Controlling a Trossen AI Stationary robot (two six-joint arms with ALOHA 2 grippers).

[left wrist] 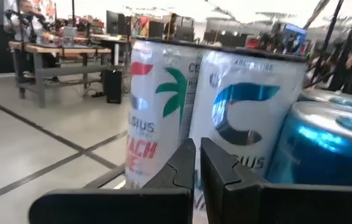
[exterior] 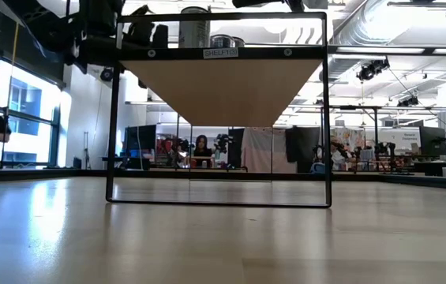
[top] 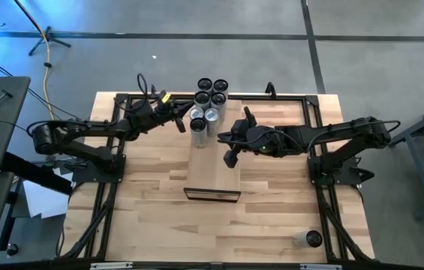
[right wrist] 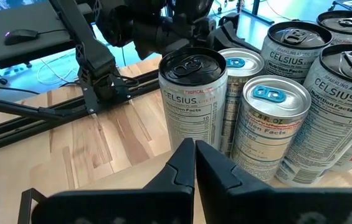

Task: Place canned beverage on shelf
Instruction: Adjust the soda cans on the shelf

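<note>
Can on shelf: a canned beverage (top: pixel 198 130) stands upright on the far end of the shelf (top: pixel 215 169), toward its left edge; in the right wrist view it is the white can with a black top (right wrist: pixel 193 99), standing right against the rest on the pale wood.
Shelf: a long narrow pale board raised on a black frame at the middle of the table (top: pixel 151 210); in the low view its underside (exterior: pixel 223 91) shows high above the tabletop, with a small label on the front bar.
Can group: more cans (top: pixel 212 97) stand packed together at the shelf's far end, some black-topped, some silver-topped; the left wrist view shows a palm-print can (left wrist: pixel 160 112) and a blue-print can (left wrist: pixel 250 121) side by side.
Left gripper: the left gripper (top: pixel 182 124) sits just left of the white can, level with it, fingers (left wrist: pixel 182 168) pressed together and holding nothing.
Right gripper: the right gripper (top: pixel 222 138) hovers over the shelf just right of the white can, fingers (right wrist: pixel 185 165) clenched on nothing, pointing at the cans.
Stray can: one more can (top: pixel 309 239) is on the table near the front right corner, well apart from the shelf.
Room: people and workbenches show far behind the table in the low view.
</note>
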